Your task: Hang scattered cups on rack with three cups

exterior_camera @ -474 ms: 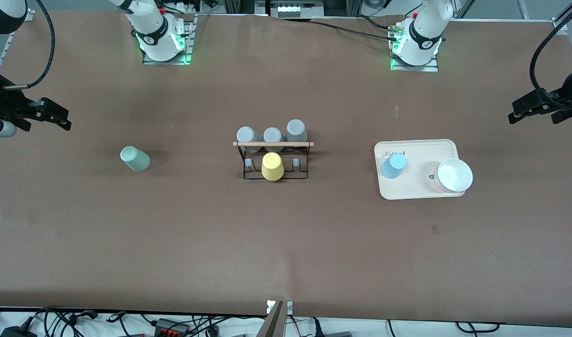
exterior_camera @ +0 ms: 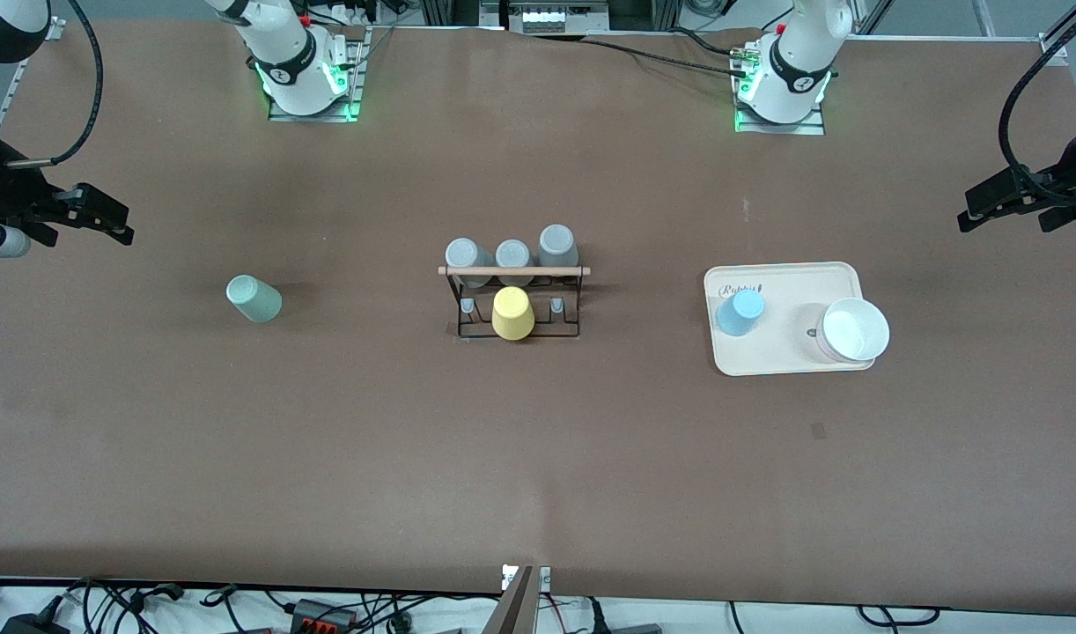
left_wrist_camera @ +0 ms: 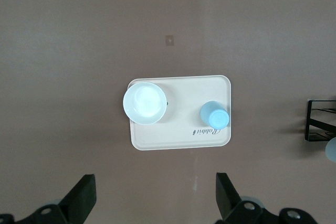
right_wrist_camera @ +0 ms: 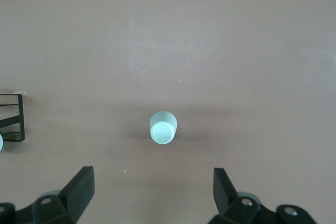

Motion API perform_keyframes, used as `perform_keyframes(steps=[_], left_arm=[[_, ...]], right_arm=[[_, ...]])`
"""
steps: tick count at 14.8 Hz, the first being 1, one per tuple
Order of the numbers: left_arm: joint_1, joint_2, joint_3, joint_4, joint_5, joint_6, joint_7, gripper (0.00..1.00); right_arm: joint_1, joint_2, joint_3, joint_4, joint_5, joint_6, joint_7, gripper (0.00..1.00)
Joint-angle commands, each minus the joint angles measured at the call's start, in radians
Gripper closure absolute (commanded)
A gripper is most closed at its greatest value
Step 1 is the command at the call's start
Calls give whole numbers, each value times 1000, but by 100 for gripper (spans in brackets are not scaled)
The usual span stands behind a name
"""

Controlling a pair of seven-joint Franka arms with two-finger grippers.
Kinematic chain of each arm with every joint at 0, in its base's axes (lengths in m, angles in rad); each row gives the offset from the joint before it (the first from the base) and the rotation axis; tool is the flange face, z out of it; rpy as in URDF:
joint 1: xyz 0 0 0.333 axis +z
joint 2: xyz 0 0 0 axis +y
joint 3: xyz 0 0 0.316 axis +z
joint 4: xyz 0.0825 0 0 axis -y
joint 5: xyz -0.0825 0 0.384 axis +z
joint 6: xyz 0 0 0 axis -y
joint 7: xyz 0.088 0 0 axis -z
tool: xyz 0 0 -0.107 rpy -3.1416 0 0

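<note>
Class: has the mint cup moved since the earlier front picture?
No. The mint cup sits at the same spot relative to the rack, toward the right arm's end of the table.

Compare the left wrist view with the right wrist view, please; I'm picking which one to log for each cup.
Only the left wrist view shows the light blue cup standing on the beige tray, with a white bowl on the same tray, and the open left hand high above the table. Only the right wrist view shows the mint green cup alone on the bare brown table, under the open right hand. Both catch just an edge of the black wire rack, and neither hand holds anything.
</note>
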Motion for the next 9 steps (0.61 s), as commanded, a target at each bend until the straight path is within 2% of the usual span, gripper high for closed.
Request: perform_keyframes(steps=[1, 6, 9], left_arm=[[3, 4, -11, 8, -9, -14, 5, 0], [-26, 58, -39, -29, -32, -2, -28, 0], [-27, 75, -102, -124, -28, 113, -148, 0]], right_arm=[[-1, -12, 2, -2, 13, -5, -8, 0], [-1, -9, 2, -2, 13, -5, -8, 0], [-1, -9, 2, -2, 15, -5, -8, 0]])
